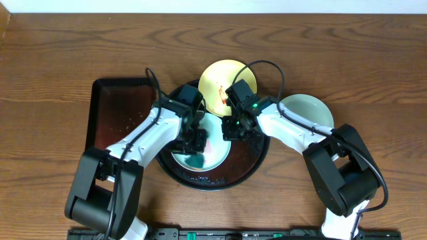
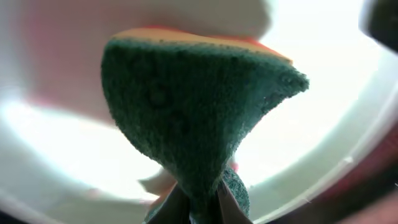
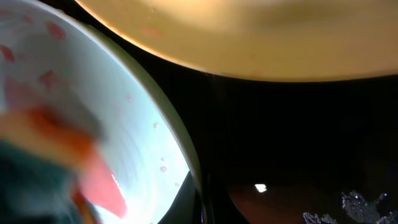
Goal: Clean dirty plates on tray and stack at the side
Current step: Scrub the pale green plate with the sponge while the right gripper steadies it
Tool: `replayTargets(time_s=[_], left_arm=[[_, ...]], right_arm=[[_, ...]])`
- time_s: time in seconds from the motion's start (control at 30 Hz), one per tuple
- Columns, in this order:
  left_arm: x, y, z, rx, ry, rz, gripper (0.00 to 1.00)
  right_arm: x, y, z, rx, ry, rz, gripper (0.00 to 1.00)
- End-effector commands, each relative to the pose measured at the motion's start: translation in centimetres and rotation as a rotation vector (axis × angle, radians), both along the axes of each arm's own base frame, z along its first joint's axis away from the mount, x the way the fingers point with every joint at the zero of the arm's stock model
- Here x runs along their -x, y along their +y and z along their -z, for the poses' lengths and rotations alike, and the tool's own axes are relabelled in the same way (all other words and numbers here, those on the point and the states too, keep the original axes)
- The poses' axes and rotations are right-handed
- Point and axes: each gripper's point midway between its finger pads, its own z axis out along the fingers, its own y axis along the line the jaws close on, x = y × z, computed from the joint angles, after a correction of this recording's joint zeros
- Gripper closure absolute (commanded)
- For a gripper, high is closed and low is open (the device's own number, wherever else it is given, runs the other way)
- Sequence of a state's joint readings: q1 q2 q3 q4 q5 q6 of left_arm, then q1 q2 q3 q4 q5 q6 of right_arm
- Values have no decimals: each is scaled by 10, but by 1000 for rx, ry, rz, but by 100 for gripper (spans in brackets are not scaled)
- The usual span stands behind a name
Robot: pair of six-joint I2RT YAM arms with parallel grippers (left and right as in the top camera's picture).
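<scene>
A pale blue-green dirty plate [image 1: 217, 155] lies in the round black tray [image 1: 252, 170]. My left gripper [image 1: 194, 141] is shut on a green sponge [image 2: 193, 106] with an orange back, and the sponge presses onto this plate [image 2: 74, 149]. My right gripper [image 1: 233, 127] is shut on the plate's right rim [image 3: 186, 168]. Red smears show on the plate [image 3: 53, 31], with the sponge [image 3: 37, 180] blurred at its lower left. A pale yellow plate [image 1: 222, 81] with a red smear rests on the tray's far edge. Another pale green plate [image 1: 308, 111] sits on the table to the right.
A rectangular black tray [image 1: 119, 113] lies left of the round one, under my left arm. Wet drops and foam dot the round tray's floor [image 3: 360, 205]. Both arms cross over the round tray from the near table edge.
</scene>
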State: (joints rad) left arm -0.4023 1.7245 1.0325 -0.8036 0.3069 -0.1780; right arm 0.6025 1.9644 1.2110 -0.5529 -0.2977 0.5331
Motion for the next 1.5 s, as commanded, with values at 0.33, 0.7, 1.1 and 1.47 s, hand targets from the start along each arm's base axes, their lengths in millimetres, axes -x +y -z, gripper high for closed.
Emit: replayTargets(time_s=[0.33,0.7,1.1,1.47], left_arm=[[-57,3,2,-60,-252,-31,93],[-70,75,-3,-445,-360,-371,92],[6,-17,-2,101,10,76,93],[-15,-17,0,84,-87,89,93]], right_arm=[[-2,-1,2,17,-4,0,99],[-2,-1,2,17,-5,-3,99],[-3,-1,2,15,-8,-3,99],[-2,-1,2,17,-6,-3,99]])
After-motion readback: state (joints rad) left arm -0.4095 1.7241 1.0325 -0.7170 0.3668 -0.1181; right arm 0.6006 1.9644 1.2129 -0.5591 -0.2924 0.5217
